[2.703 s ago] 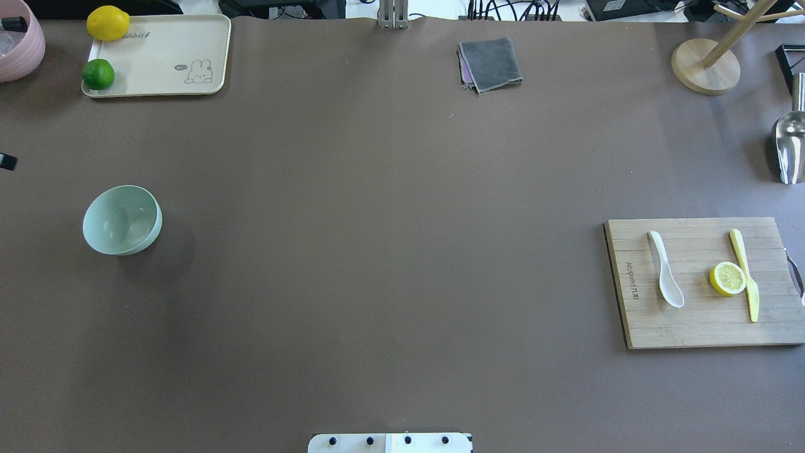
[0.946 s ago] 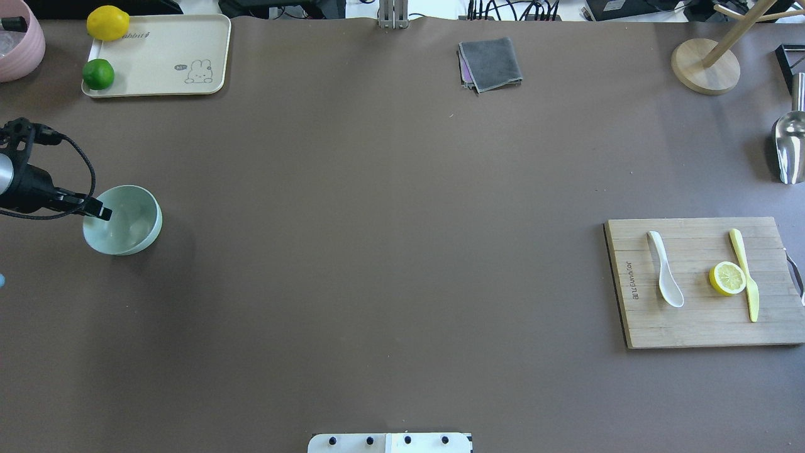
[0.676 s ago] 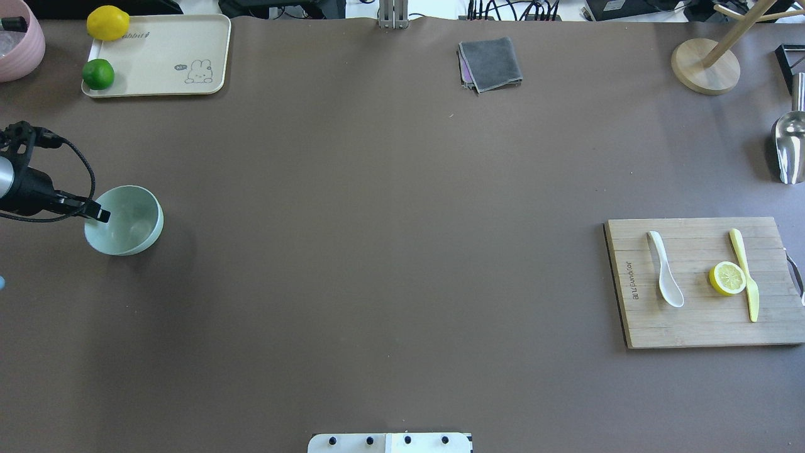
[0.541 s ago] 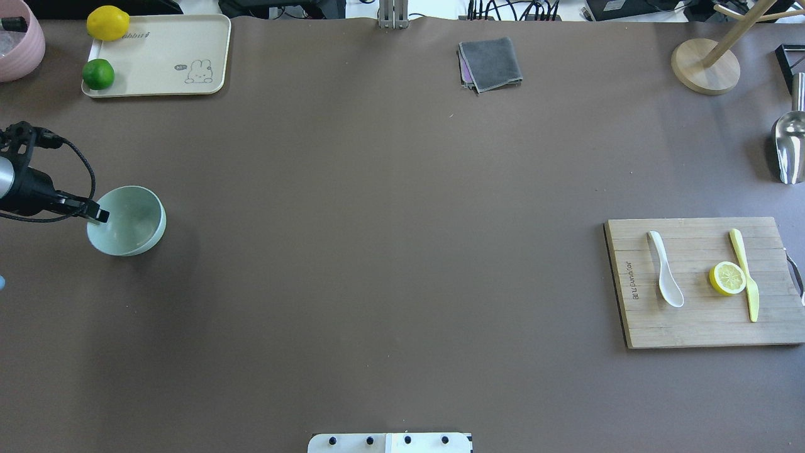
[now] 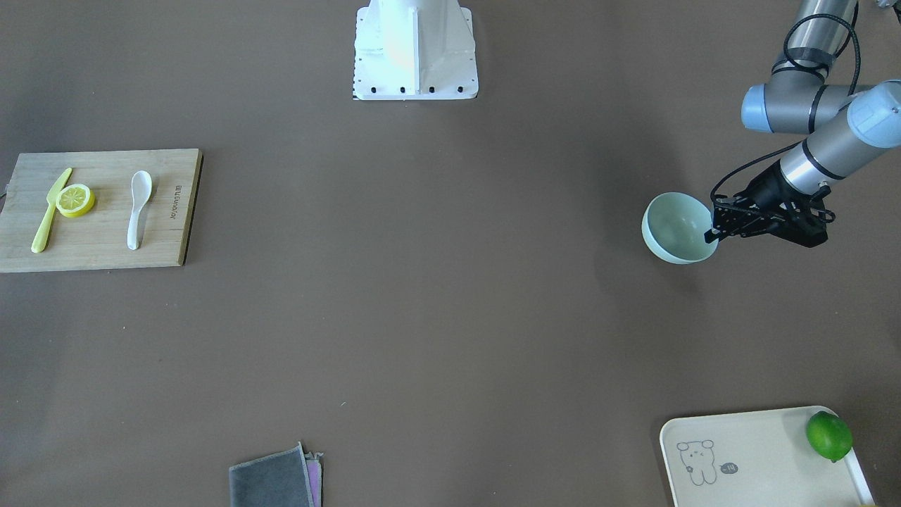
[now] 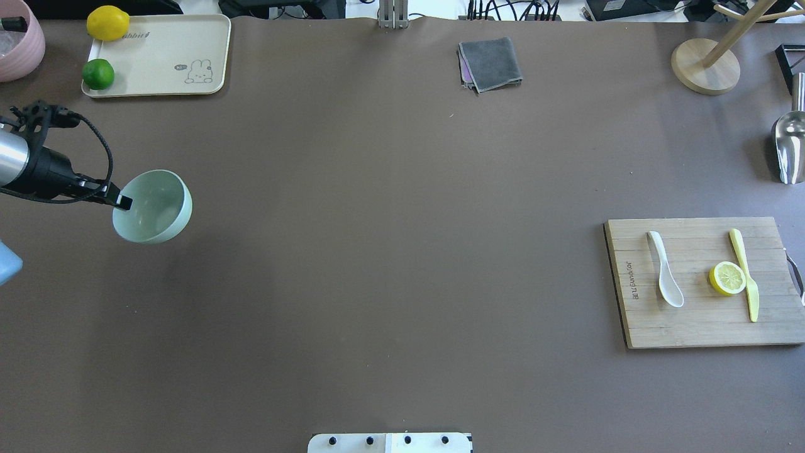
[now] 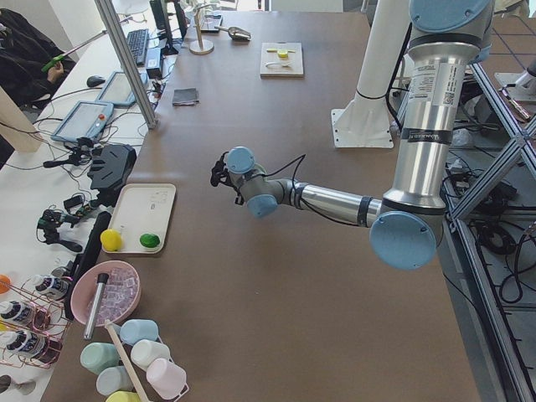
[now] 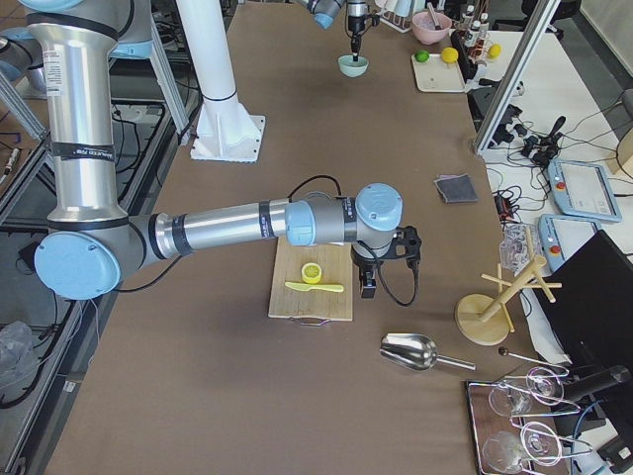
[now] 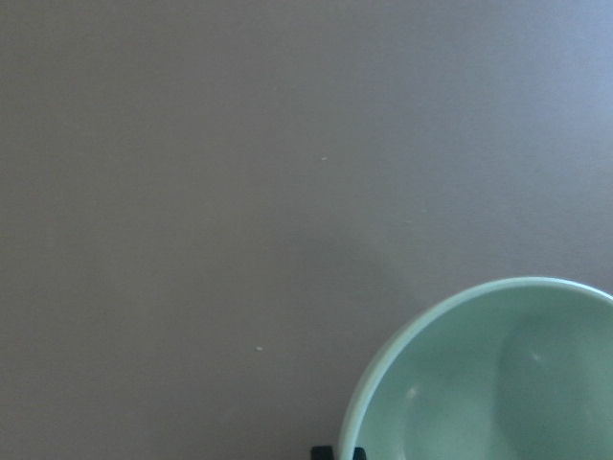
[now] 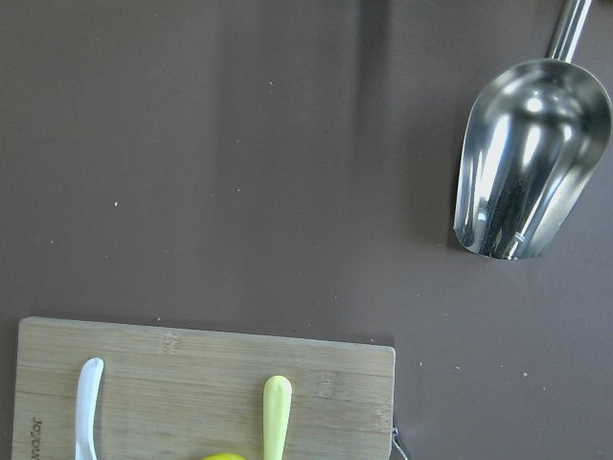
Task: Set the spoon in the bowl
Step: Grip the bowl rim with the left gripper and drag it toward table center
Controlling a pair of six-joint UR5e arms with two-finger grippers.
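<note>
The white spoon lies on the wooden cutting board at the right, left of a lemon half and a yellow knife; it also shows in the front view and the right wrist view. The mint-green bowl is at the far left, tilted and raised off the table. My left gripper is shut on its near rim, also seen in the front view. The bowl fills the left wrist view's lower right. My right gripper hovers over the board; I cannot tell if it is open.
A cream tray with a lemon and a lime stands at the back left, next to a pink bowl. A grey cloth lies at the back middle. A wooden stand and a metal scoop are at the back right.
My left arm came in from the left and closed on the bowl's rim. The bowl has since risen off the table and moved to the right. The spoon has not moved.
</note>
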